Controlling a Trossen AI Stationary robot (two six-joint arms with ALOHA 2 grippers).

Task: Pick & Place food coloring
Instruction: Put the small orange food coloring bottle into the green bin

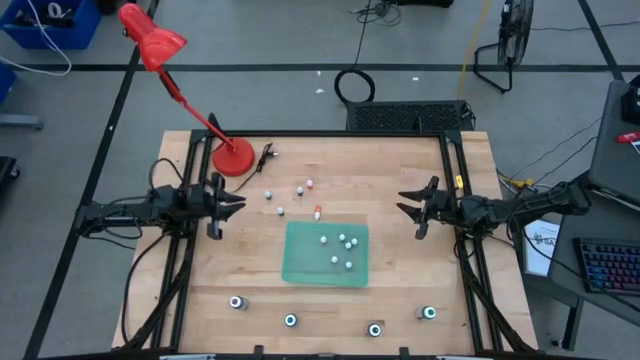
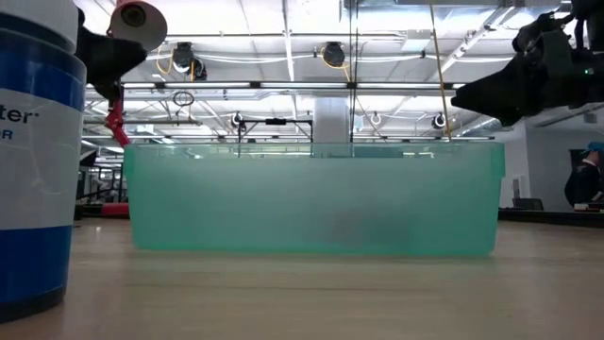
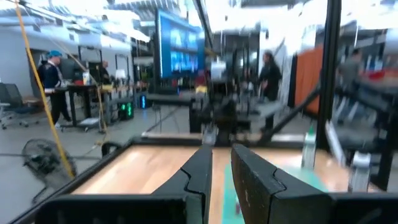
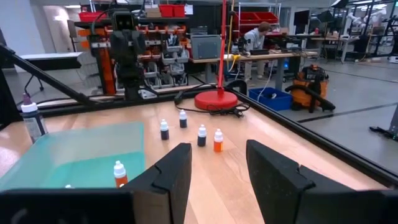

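The food coloring is spread over the table. Several tiny whitish bottles (image 1: 340, 250) stand inside the green tray (image 1: 300, 268), and several more (image 1: 290, 195) stand on the wood just beyond it; the right wrist view shows these loose ones (image 4: 202, 135). Dark round bottles with teal tops (image 1: 290, 321) stand along the near edge. My left gripper (image 1: 240, 204) hovers at the table's left side, its fingers (image 3: 205, 171) shut to a thin slit and holding nothing. My right gripper (image 1: 403, 203) hovers at the right side, open and empty (image 4: 217, 168).
A red desk lamp stands with its round base (image 1: 232, 157) at the table's far left, its cable beside it. A black frame runs along the table's left and right edges (image 1: 455, 200). Bare wood lies between each gripper and the tray. People stand in the room behind.
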